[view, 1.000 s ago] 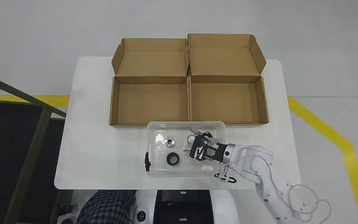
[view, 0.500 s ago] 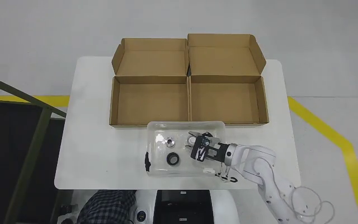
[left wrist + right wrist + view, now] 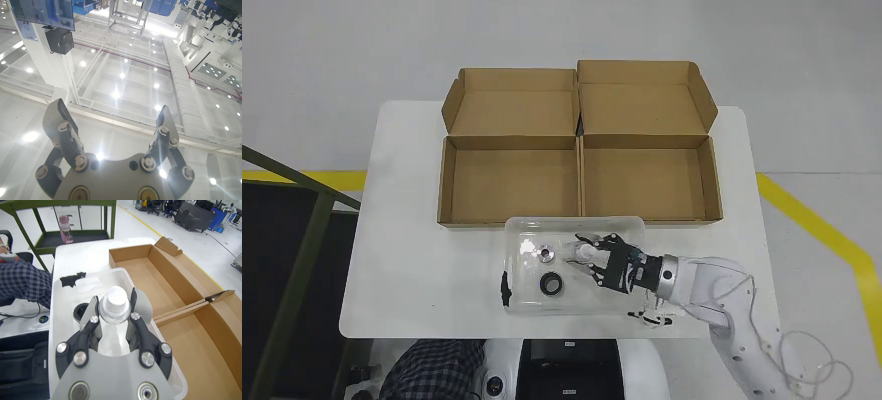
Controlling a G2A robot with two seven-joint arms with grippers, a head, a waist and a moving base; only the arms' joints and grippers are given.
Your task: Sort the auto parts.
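I am clamping a white stepped part (image 3: 116, 294) in my right gripper (image 3: 115, 297) above the clear bin (image 3: 572, 220), cardboard boxes (image 3: 512, 185) sitting empty, other parts (image 3: 552, 285) waiting.

You can read no text, number or label on the table (image 3: 402, 250), the cardboard boxes (image 3: 512, 185), the clear bin (image 3: 572, 221) or the white stepped part (image 3: 116, 295) clamped in the right gripper (image 3: 115, 305). In the left wrist view, a poster (image 3: 26, 30) on a white pillar beside a dark hanging screen (image 3: 43, 13) carries characters too small to tell. Blue panels (image 3: 162, 7) up by the ceiling bear small white print, likewise unreadable.
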